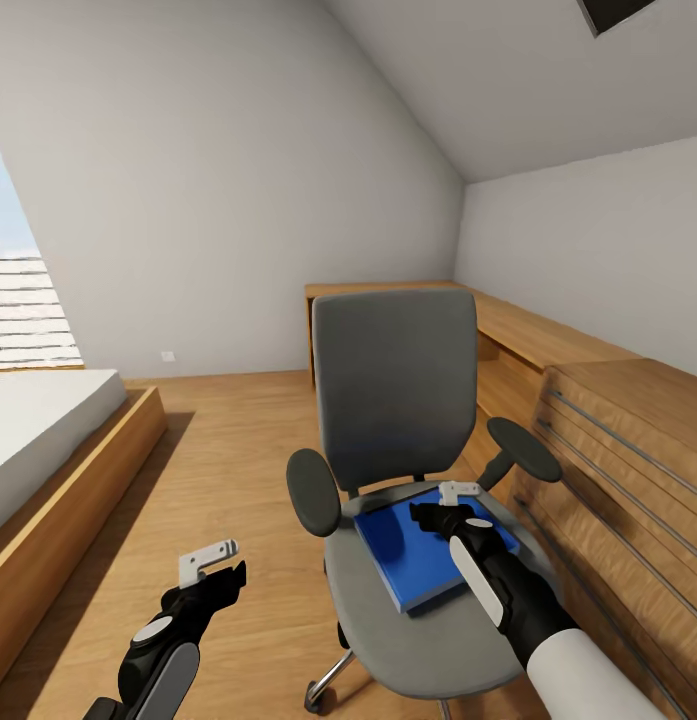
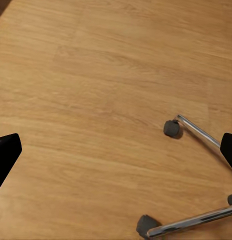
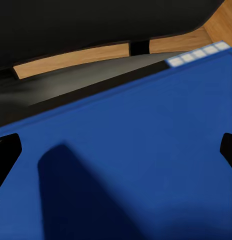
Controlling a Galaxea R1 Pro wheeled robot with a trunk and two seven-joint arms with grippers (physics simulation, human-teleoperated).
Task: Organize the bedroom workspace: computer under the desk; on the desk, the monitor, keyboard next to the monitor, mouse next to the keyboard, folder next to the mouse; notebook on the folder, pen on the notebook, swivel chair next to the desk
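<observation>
The swivel chair (image 1: 393, 395), with its grey seat and tall grey back, stands in the middle of the bedroom floor. The bright blue folder (image 1: 413, 560) lies flat on its seat. My right gripper (image 1: 440, 514) hovers just above the folder's far part, open. In the right wrist view the folder (image 3: 146, 150) spans the gap between the spread fingertips (image 3: 6, 155). My left gripper (image 1: 220, 572) hangs open over the wood floor to the left of the chair. Its wrist view looks down on the chair's chrome legs and casters (image 2: 172, 128).
A wooden-framed bed (image 1: 58, 470) lies at the left under a bright window. A low wooden shelf unit (image 1: 608, 430) runs along the right wall close to the chair's armrest (image 1: 523, 447). Open wood floor (image 1: 238, 450) lies between the bed and the chair.
</observation>
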